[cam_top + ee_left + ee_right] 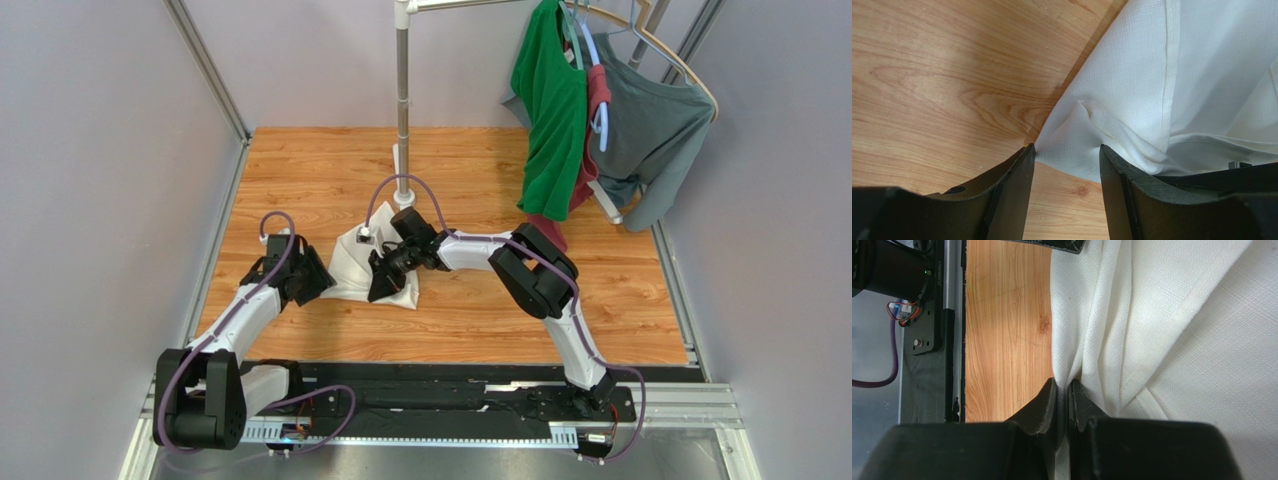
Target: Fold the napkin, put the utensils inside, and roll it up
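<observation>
napkin (347, 266) crumpled — right jaws pinch a fold, left jaws spread astride its corner

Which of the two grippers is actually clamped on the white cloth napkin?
The right gripper: its jaws pinch a fold of the white cloth napkin. The left gripper stands open at a corner of it.

Wood-grain bench (480, 320) in front of me; metal pole stand (403, 110) upright at its far middle; green shirt (550, 120) hanging at far right, with a red garment (597, 88) just beside it; grey shirt (655, 130) on a wooden hanger (683, 62) further right; grey wall (100, 150) to my left.
</observation>
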Available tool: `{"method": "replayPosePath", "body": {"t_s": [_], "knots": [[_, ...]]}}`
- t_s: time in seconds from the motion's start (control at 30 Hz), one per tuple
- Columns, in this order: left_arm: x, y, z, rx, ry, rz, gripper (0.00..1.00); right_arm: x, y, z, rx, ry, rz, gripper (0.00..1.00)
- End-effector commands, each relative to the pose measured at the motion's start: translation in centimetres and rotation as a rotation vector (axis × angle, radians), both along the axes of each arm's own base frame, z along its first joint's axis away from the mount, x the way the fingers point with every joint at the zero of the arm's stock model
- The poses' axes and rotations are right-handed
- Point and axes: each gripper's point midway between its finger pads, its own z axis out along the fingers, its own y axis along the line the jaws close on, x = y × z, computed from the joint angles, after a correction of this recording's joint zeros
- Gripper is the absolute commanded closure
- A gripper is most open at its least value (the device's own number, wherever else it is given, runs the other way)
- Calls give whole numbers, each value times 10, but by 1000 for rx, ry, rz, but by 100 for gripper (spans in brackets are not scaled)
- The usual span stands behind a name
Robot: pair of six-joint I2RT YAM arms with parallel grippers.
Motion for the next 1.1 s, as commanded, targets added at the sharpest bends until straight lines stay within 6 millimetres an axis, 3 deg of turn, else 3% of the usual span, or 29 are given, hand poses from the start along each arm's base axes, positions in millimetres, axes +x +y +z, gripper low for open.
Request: {"method": "replayPosePath", "body": {"t_s": [0.0, 0.2, 0.47, 0.73, 0.8, 0.97, 1.07], "knots": [[1, -1, -2, -10, 21, 2, 41, -16, -34, -60, -203, 148, -37, 100], [-3, -3, -18, -9, 133, -28, 43, -14, -36, -60, -199, 159, -38, 100], [-5, 1, -21, 16, 164, -21, 44, -12, -36, -60, -197, 159, -41, 100], [-9, 2, -25, 31, 217, -43, 66, -8, -34, -52, -188, 141, -49, 99], [-8, 3, -26, 34, 223, -47, 66, -5, -33, -46, -186, 126, -60, 96], [-8, 2, -26, 35, 230, -55, 67, 2, -29, -18, -158, 87, -74, 64], [-9, 2, -27, 35, 241, -57, 67, 9, -25, 10, -122, 31, -88, 51]]}}
